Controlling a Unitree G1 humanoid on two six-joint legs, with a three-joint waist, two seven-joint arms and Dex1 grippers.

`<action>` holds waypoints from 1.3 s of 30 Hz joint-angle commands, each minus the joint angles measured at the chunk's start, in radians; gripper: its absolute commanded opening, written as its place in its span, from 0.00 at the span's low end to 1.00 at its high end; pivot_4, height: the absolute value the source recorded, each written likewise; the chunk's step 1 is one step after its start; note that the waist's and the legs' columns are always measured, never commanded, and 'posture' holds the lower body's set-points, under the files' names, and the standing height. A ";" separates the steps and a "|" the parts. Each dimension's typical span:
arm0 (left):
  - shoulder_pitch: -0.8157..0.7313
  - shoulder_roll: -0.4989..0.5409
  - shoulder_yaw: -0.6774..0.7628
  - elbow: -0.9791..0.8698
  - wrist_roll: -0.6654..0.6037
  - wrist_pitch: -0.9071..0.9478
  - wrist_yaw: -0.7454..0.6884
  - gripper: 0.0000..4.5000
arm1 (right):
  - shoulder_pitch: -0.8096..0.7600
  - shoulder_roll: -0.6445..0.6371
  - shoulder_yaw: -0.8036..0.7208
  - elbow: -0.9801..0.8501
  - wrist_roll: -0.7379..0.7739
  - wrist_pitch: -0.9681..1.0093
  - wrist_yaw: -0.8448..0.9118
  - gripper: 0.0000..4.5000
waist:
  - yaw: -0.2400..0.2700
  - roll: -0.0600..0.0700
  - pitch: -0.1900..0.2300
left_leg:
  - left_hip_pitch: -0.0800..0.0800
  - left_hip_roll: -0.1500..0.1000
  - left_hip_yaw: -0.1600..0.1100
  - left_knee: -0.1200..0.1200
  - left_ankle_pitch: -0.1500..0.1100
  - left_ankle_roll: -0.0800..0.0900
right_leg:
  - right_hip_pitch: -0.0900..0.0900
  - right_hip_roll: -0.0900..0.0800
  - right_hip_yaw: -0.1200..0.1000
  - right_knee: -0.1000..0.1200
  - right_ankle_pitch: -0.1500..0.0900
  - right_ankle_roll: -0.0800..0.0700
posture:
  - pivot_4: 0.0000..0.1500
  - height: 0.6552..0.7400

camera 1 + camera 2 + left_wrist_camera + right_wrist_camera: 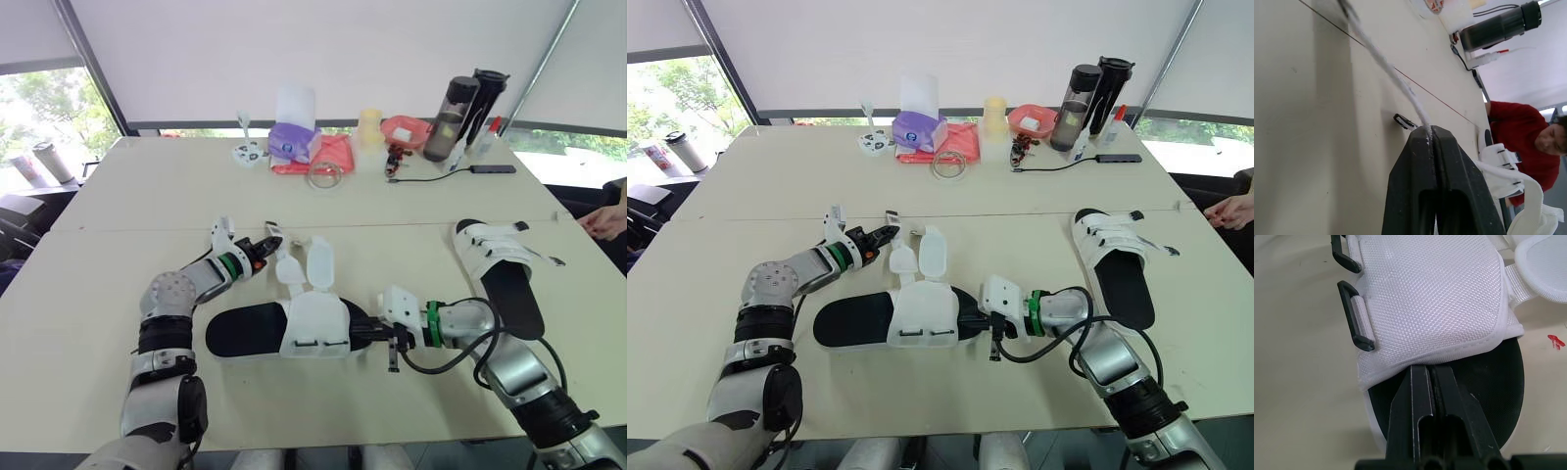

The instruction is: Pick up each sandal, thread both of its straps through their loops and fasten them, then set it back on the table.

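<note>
Working on the near sandal [245, 333], flat on the table [98, 245] just ahead of both arms, not yet lifted. With both straps [319, 262] flipped open away from the robot, off the white upper [1430, 293], and two black loops [1355, 316] on the upper's near edge, both empty.

Pressed fully together at the upper's hem, over the right-hand end of the black sole, apparently nipping that hem: right gripper [1430, 369]. Pinched tight on the thin edge of the left strap [287, 269], close to its tip: left gripper [265, 245].

Judged as the start of threading the first strap. To do it well:
- Keep the right clamp firm against sliding or turning.
- Carry the strap tip back over the upper to its own loop, not the neighbour's.
- Hold the strap flat, without twist, and present the tip end-on to the slot.
- Avoid pinching at the very tip. Leave some length free to poke through, regripping further back if needed.
- Draw out slack before pressing down to fasten.
- Expect sag beyond the pinch; probably floppy webbing.

Further out: second sandal [500, 274], well apart on the right side of the table, straps seemingly across its upper; fastened or not, cannot tell. Person's hand [607, 223] at the right table edge. Bottles [460, 117] and other clutter along the far side, well apart from the work.
</note>
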State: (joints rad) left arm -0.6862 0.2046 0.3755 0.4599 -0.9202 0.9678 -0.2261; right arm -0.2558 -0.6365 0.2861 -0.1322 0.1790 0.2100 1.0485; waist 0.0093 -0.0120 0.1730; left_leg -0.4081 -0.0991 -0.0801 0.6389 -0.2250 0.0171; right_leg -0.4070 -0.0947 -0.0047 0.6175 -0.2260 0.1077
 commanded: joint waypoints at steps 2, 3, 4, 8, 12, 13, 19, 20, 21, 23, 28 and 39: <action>-0.001 0.047 -0.098 -0.119 0.113 -0.130 -0.157 0.01 | 0.000 0.002 0.013 0.041 -0.042 0.012 -0.021 0.00 | 0.000 0.000 0.000 | 0.000 0.000 0.000 -0.001 0.000 0.000 | 0.000 0.000 0.000 0.000 0.000 0.000 | 1.00 1.00; 0.014 0.076 -0.158 -0.183 0.175 -0.210 -0.229 0.01 | 0.001 0.000 0.012 0.043 -0.043 0.009 -0.020 0.00 | -0.001 -0.001 0.000 | 0.000 0.000 0.000 -0.001 0.000 0.000 | 0.000 0.000 0.000 -0.001 0.000 0.000 | 1.00 1.00; 0.029 0.106 -0.220 -0.253 0.241 -0.302 -0.303 0.01 | 0.002 -0.002 0.011 0.047 -0.044 0.007 -0.019 0.00 | -0.001 -0.001 0.000 | 0.000 0.000 0.000 -0.002 0.001 -0.001 | -0.001 0.000 0.000 -0.001 0.000 -0.001 | 1.00 1.00; 0.085 0.185 -0.364 -0.432 0.400 -0.520 -0.462 0.01 | 0.004 -0.007 0.010 0.057 -0.046 -0.002 -0.017 0.00 | 0.002 0.000 0.000 | 0.000 0.000 0.001 -0.008 0.002 -0.003 | -0.002 -0.001 0.000 -0.005 0.001 -0.003 | 1.00 1.00; 0.182 0.300 -0.510 -0.538 0.602 -0.836 -0.646 0.01 | 0.007 -0.013 0.010 0.066 -0.045 -0.009 -0.011 0.00 | 0.001 0.001 0.000 | 0.000 0.001 0.001 -0.011 0.002 -0.003 | -0.002 -0.001 0.001 -0.007 0.001 -0.004 | 1.00 1.00; 0.212 0.327 -0.535 -0.533 0.657 -0.954 -0.684 0.01 | 0.006 -0.013 0.010 0.069 -0.044 -0.011 -0.010 0.00 | 0.002 0.001 0.000 | 0.000 0.001 0.001 -0.011 0.002 -0.003 | -0.002 -0.001 0.001 -0.007 0.001 -0.004 | 1.00 1.00; 0.267 0.415 -0.628 -0.298 0.944 -1.764 -0.743 0.01 | -0.007 -0.007 0.007 0.105 -0.045 -0.025 -0.010 0.00 | 0.004 0.001 0.000 | -0.001 0.003 0.001 -0.012 0.002 -0.003 | -0.002 -0.002 0.001 -0.008 0.000 -0.004 | 1.00 1.00; 0.240 0.413 -0.630 -0.235 0.998 -1.922 -0.714 0.01 | -0.007 -0.005 0.007 0.110 -0.046 -0.027 -0.012 0.00 | 0.004 0.001 0.000 | -0.001 0.003 0.002 -0.012 0.002 -0.003 | -0.002 -0.002 0.001 -0.009 0.000 -0.004 | 1.00 1.00; 0.215 0.406 -0.628 -0.178 1.027 -2.020 -0.688 0.01 | -0.007 -0.003 0.006 0.113 -0.046 -0.028 -0.014 0.00 | 0.005 0.001 0.000 | -0.001 0.004 0.002 -0.013 0.002 -0.003 | -0.002 -0.002 0.001 -0.010 -0.001 -0.003 | 1.00 1.00; 0.158 0.400 -0.614 -0.062 1.126 -2.265 -0.631 0.01 | -0.006 -0.002 0.005 0.114 -0.045 -0.028 -0.018 0.00 | 0.006 0.001 0.000 | -0.002 0.005 0.002 -0.013 0.002 -0.003 | -0.002 -0.001 -0.001 -0.014 -0.001 -0.002 | 1.00 1.00; 0.065 0.375 -0.541 0.139 1.331 -2.562 -0.529 0.01 | -0.003 -0.001 -0.001 0.124 -0.045 -0.031 -0.021 0.00 | 0.004 0.001 -0.001 | -0.001 0.006 0.004 -0.015 0.002 -0.003 | -0.002 -0.001 -0.003 -0.019 0.003 -0.005 | 1.00 1.00; 0.083 0.392 -0.345 0.163 1.599 -2.566 -0.248 0.57 | 0.000 0.005 -0.006 0.133 -0.039 -0.027 -0.032 0.00 | 0.004 0.001 -0.001 | 0.001 0.006 0.004 -0.014 0.002 -0.002 | -0.001 -0.001 -0.006 -0.018 0.008 0.003 | 1.00 1.00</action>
State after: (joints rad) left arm -0.6141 0.5778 -0.0103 0.6265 0.6633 -1.6033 -0.5227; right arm -0.2790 -0.6193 0.2861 -0.0604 0.1792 0.1518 1.0395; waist 0.0136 -0.0108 0.1724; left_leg -0.4069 -0.0933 -0.0759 0.6245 -0.2229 0.0146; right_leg -0.4078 -0.0957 -0.0106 0.5991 -0.2182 0.1111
